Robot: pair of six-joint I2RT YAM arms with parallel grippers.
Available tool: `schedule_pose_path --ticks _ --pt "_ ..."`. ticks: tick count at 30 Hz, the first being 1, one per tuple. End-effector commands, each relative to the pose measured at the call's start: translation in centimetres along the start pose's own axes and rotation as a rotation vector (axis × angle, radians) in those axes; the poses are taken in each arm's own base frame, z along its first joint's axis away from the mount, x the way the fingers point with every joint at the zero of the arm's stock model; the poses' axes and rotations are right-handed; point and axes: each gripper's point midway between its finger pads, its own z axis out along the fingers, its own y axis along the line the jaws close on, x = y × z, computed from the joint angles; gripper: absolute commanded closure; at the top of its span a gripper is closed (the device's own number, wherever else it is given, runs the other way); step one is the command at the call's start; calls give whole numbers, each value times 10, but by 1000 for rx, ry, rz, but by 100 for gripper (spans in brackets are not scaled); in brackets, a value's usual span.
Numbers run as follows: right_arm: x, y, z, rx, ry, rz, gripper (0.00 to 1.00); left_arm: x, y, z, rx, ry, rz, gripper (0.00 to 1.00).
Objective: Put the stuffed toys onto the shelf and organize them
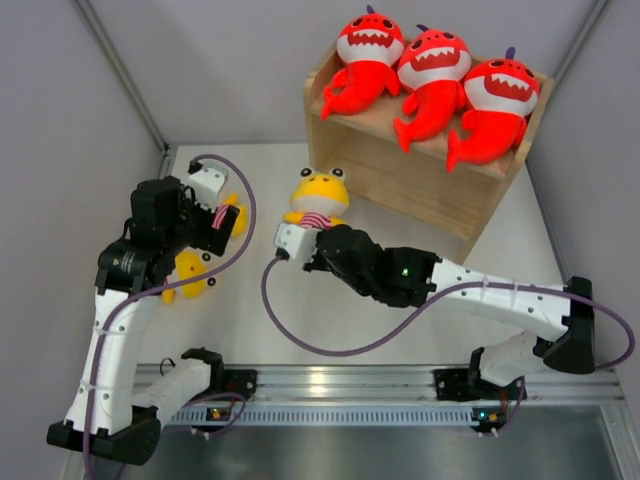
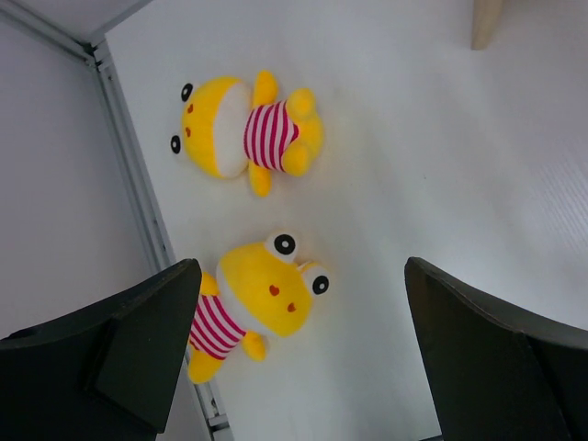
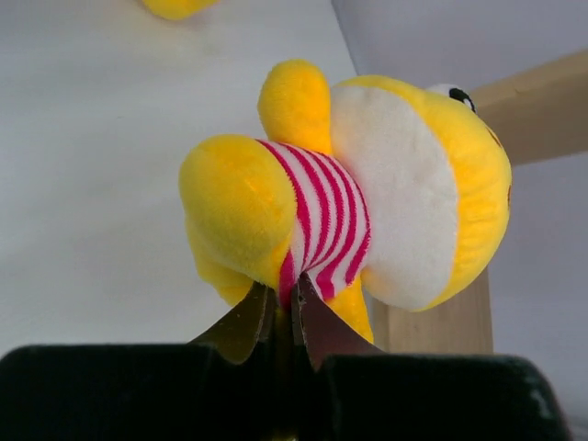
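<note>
Right jaws clamp a yellow toy (image 3: 395, 184); left jaws gape wide, holding nothing.

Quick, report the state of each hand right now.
Left hand: open, holding nothing.
Right hand: closed on a yellow striped toy.

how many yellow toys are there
3. One yellow toy is clamped in the right gripper; a second toy and a third toy lie on the table under the left gripper.
</note>
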Motion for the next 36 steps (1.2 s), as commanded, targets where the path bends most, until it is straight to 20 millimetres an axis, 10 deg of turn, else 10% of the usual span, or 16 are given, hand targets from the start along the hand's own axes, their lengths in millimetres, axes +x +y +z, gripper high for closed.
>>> schedule_pose_path --ticks 1,6,20,27,36 --pt "22 -66 -9 185 133 167 100 1 14 -7 -84 1 9 2" --pt "47 -104 -10 315 205 230 100 5 13 -5 -76 9 14 2" --pt "78 -167 66 315 145 144 100 38 10 39 -64 159 51 2" --pt "87 -165 76 334 165 150 54 58 25 70 -138 243 116 2" --pt "82 -155 60 297 128 172 28 83 46 158 -127 309 144 2"
